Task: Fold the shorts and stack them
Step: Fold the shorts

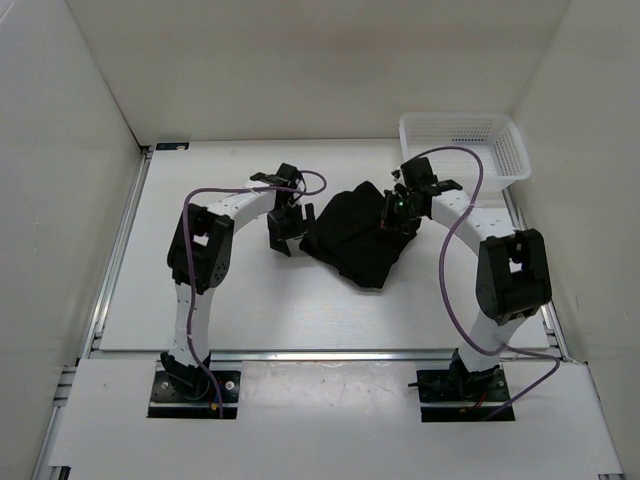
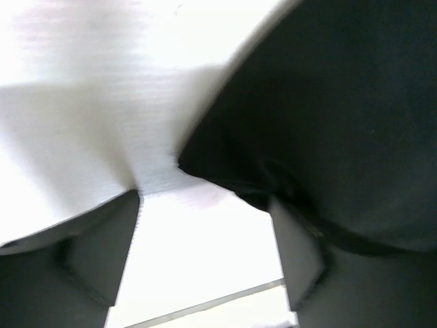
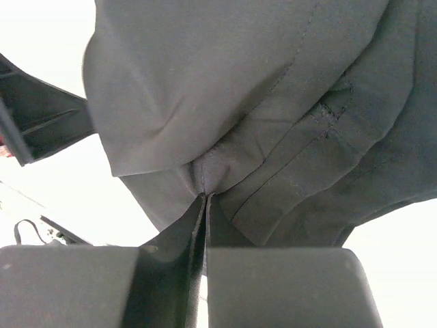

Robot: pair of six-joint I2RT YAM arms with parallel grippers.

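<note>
The black shorts (image 1: 352, 238) lie bunched in a crumpled heap at the middle of the white table. My right gripper (image 1: 400, 214) is over their right edge. In the right wrist view its jaws are shut on a puckered fold of the shorts (image 3: 259, 102), pinched at the fingertips of the right gripper (image 3: 205, 197). My left gripper (image 1: 284, 236) hangs just left of the heap. The left wrist view shows the left gripper (image 2: 205, 198) open over bare table, with the shorts (image 2: 328, 123) beside its right finger (image 2: 300, 253) and a corner of them reaching in between the jaws.
A white mesh basket (image 1: 466, 146) stands at the back right corner, behind the right arm. White walls close in the table on three sides. A metal rail (image 1: 118, 250) runs along the table's left edge.
</note>
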